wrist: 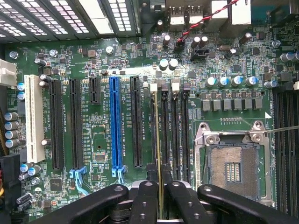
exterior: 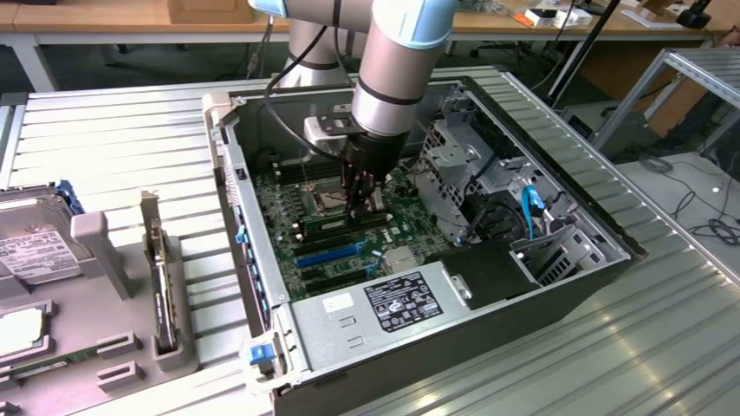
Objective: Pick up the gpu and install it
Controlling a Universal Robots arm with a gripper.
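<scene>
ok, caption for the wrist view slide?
Pincer shut on the memory stick, held edge-on along the black memory slots between the blue slot and the empty CPU socket.

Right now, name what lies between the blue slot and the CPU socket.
Wrist view: one black slot, then the memory slots, the memory stick edge-on over the first.

memory stick: thin stick, edge-on, upright above motherboard [wrist: 224,74], gripped by pincer [wrist: 159,189].
</scene>
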